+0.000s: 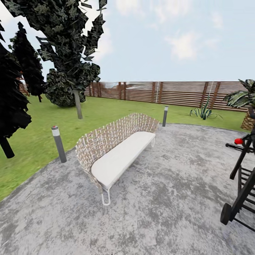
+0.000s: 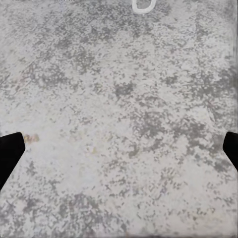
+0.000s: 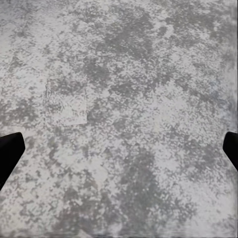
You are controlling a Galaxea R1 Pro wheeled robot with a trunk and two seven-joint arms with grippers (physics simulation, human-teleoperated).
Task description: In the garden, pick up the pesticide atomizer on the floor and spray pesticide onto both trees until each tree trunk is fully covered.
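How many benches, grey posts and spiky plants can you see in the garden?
Woven bench: 1
Grey bollard posts: 2, one at the lawn's edge, one behind the bench
Spiky agave plant: 1
Palm: 1, partly cut off by the picture's edge
Total: 5

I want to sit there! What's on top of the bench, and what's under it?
On the wicker bench lies a long white cushion; nothing else sits on it. Under it is grey paving, with thin white wire legs touching down. The ground directly beneath the seat is hidden.
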